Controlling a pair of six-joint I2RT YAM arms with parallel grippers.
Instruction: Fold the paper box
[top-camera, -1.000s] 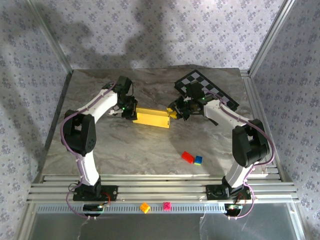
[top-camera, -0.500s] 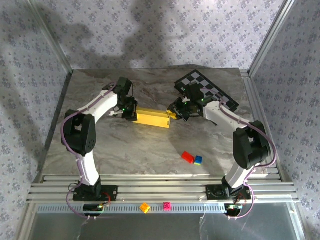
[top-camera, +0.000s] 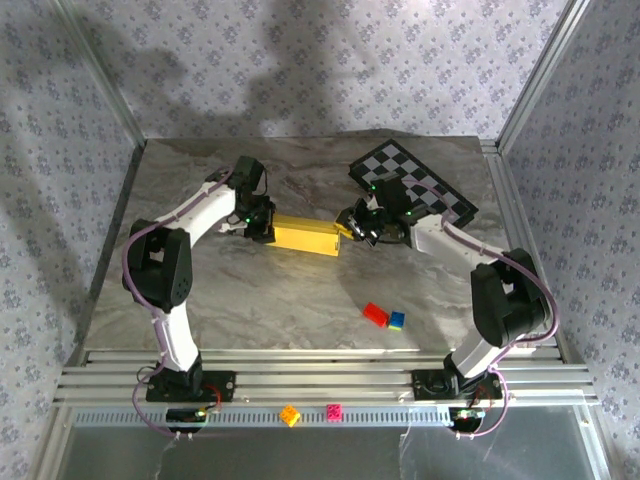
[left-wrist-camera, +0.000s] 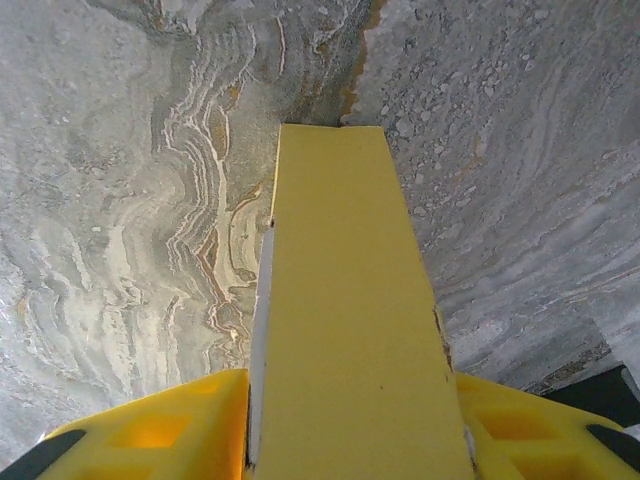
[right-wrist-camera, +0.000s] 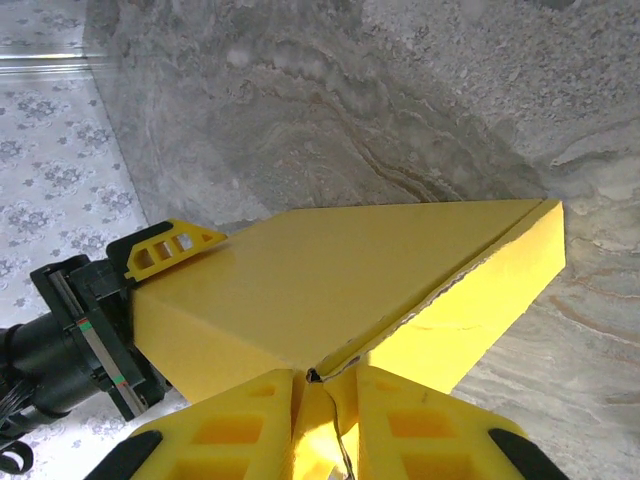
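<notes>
The paper box (top-camera: 303, 236) lies on the table as a long yellow closed shape between both arms. My left gripper (top-camera: 262, 226) is shut on its left end. In the left wrist view a yellow finger presses each long side of the paper box (left-wrist-camera: 350, 300), and a thin white edge shows on its left side. My right gripper (top-camera: 350, 228) is at the right end. In the right wrist view, my right gripper (right-wrist-camera: 325, 372) pinches folded yellow cardboard at the end of the paper box (right-wrist-camera: 330, 265). A left fingertip (right-wrist-camera: 170, 243) shows at the far end.
A black-and-grey checkerboard mat (top-camera: 415, 185) lies behind the right arm. A red brick (top-camera: 375, 314) and a blue brick (top-camera: 397, 320) sit together on the near right. An orange brick (top-camera: 290, 414) and a pink brick (top-camera: 334, 411) rest on the front rail.
The right gripper's jaws have closed tighter on the box's right end, and the right forearm has swung slightly to the right. The left arm and the box have stayed put.
</notes>
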